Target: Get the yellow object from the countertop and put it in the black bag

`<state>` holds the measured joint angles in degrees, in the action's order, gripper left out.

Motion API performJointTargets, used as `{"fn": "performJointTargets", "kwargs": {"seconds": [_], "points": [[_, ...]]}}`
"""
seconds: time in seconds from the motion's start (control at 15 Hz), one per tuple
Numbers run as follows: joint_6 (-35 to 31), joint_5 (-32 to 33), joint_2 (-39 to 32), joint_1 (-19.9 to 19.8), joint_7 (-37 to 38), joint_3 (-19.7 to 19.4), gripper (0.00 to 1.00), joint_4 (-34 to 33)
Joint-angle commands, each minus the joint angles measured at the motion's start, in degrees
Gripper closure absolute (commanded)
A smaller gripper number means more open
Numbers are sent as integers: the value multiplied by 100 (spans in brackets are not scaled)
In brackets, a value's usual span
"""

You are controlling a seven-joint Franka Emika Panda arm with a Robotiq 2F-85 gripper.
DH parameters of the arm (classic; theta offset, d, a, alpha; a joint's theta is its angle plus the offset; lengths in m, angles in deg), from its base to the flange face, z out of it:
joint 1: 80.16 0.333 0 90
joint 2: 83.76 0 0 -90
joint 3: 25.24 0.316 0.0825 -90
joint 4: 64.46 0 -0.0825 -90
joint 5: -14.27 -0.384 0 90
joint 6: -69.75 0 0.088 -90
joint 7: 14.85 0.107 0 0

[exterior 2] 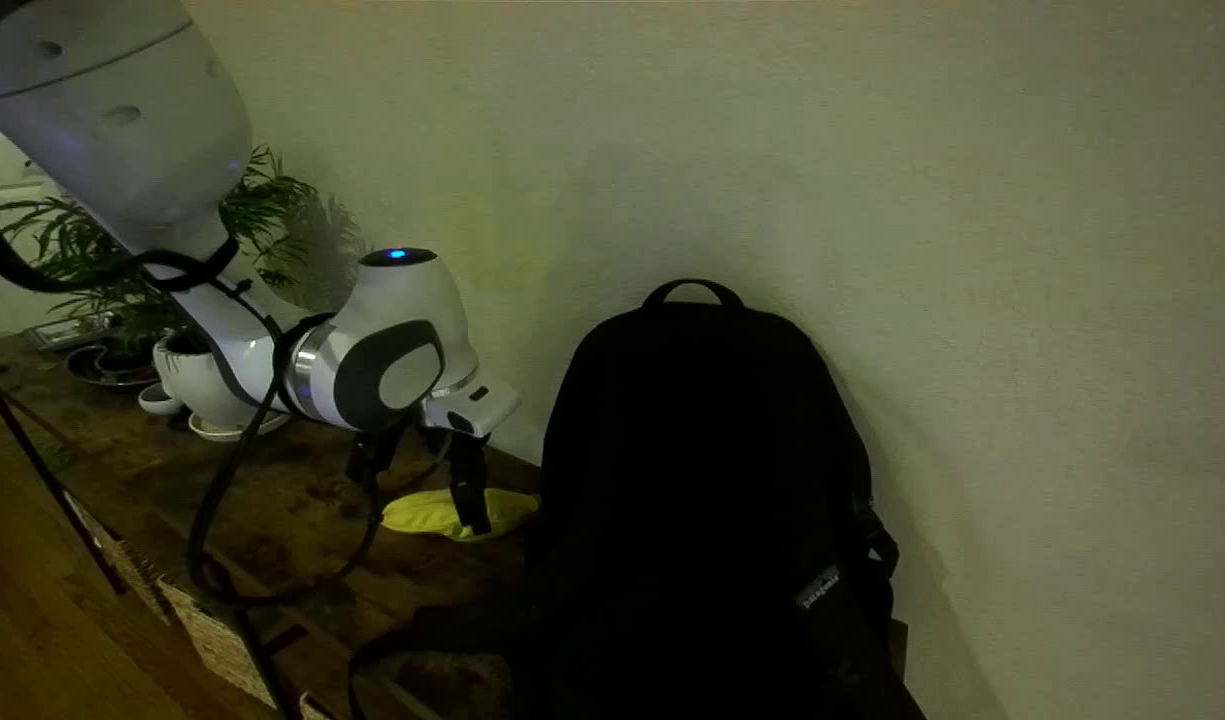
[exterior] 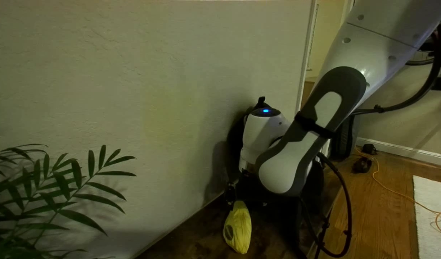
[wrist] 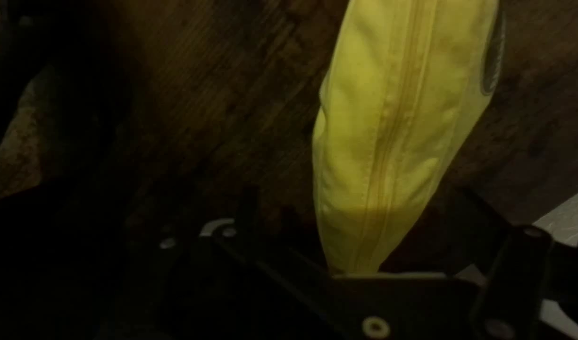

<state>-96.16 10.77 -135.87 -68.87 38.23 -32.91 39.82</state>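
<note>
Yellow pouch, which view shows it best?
Wrist view: the yellow pouch appears largest, seam clear, though cropped at the top. Both exterior views show it smaller; in an exterior view, a gripper finger hides part.

Dimly lit. In an exterior view: textured wall [exterior: 144, 90] left; hardwood floor [exterior: 382, 216] right; white rug [exterior: 427, 230] near right; white baseboard [exterior: 404, 151] farther back.

The zip pouch [exterior: 241, 227] lies on the countertop [exterior 2: 142, 460] between potted plants [exterior 2: 192, 385] and the backpack [exterior 2: 702, 500], before the wall [exterior 2: 1052, 260].
</note>
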Motion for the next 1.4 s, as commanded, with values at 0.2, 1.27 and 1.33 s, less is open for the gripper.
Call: {"fn": "performJointTargets", "kwargs": {"seconds": [0.2,1.27,1.33], "points": [[10,-482,-235,-225,-612,396,0,-293],[12,-624,-453,-115,-1437,287,32,-411],[1,-640,-453,-130,-1466,299,40,-427]]}}
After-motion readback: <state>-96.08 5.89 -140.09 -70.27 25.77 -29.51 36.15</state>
